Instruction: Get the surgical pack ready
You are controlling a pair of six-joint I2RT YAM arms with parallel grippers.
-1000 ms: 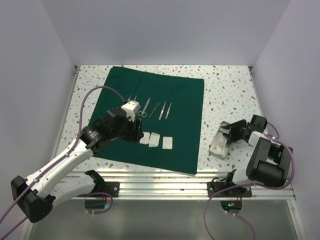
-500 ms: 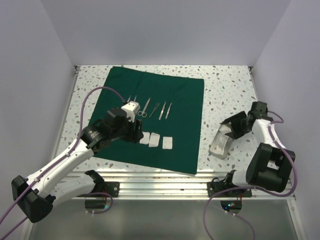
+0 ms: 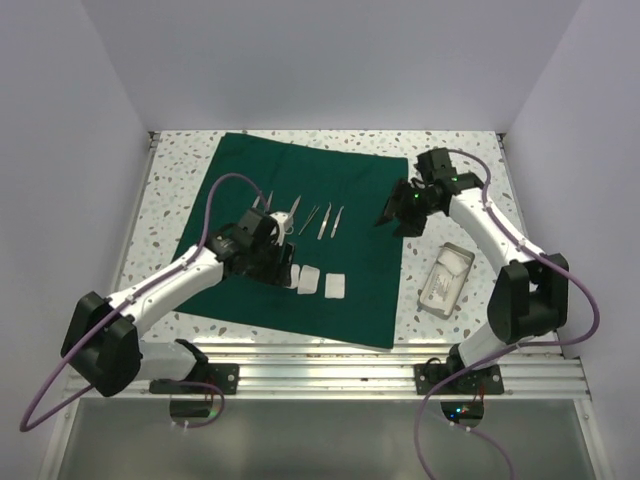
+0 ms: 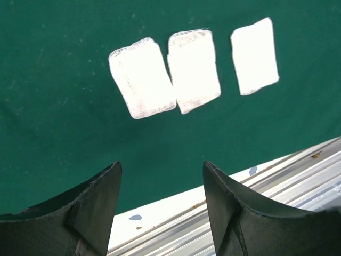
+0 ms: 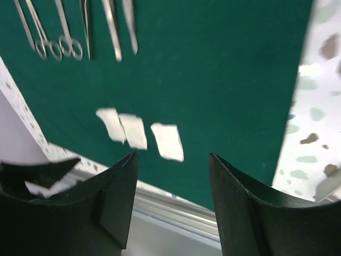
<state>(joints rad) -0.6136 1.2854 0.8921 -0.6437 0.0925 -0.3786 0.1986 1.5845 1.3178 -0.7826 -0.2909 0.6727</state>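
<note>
Over the drape's (image 3: 365, 185) right edge, the right gripper (image 5: 173, 160) hangs wide and empty, while the tray (image 3: 446, 278) lies off the drape to its right. Scissors (image 3: 287, 220), tweezers (image 3: 325, 222) and gauze (image 4: 165, 72) already sit on the drape, and the gauze seems next, which means lowering the left gripper. The left gripper (image 4: 161, 173), also wide and empty, hovers at the drape's near edge.

The speckled table (image 3: 172, 165) carries a green drape (image 3: 365, 250) and metal tray (image 3: 446, 278).
</note>
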